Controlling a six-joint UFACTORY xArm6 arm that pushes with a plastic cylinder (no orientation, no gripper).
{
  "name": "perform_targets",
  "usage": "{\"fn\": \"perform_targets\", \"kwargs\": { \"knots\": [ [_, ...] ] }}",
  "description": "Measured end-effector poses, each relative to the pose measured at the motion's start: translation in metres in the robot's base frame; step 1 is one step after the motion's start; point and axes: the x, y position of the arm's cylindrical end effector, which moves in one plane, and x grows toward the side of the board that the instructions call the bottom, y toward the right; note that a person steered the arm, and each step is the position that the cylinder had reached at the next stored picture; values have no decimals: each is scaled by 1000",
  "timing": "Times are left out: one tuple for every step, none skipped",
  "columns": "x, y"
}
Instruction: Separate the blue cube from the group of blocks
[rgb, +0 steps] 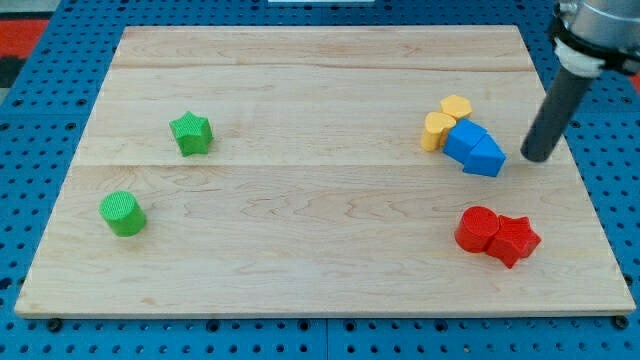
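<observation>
**Tip stands beside blue pair at board's right**

My tip (534, 157), a bare rod with no claw to open or close, sits just right of the blue cube (467, 140), which touches a second blue block (487, 156) and two yellow blocks (446, 122); I must push leftward.

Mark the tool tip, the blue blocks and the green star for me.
my tip (536, 157): camera view, very end of the rod, right of the blues.
blue blocks (474, 147): camera view, top faces, touching pair.
green star (190, 131): camera view, top face centre.
</observation>
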Motion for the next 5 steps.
{"fn": "perform_targets", "kwargs": {
  "knots": [
    [19, -14],
    [48, -38],
    [42, 16],
    [16, 20],
    [-39, -22]
  ]
}}
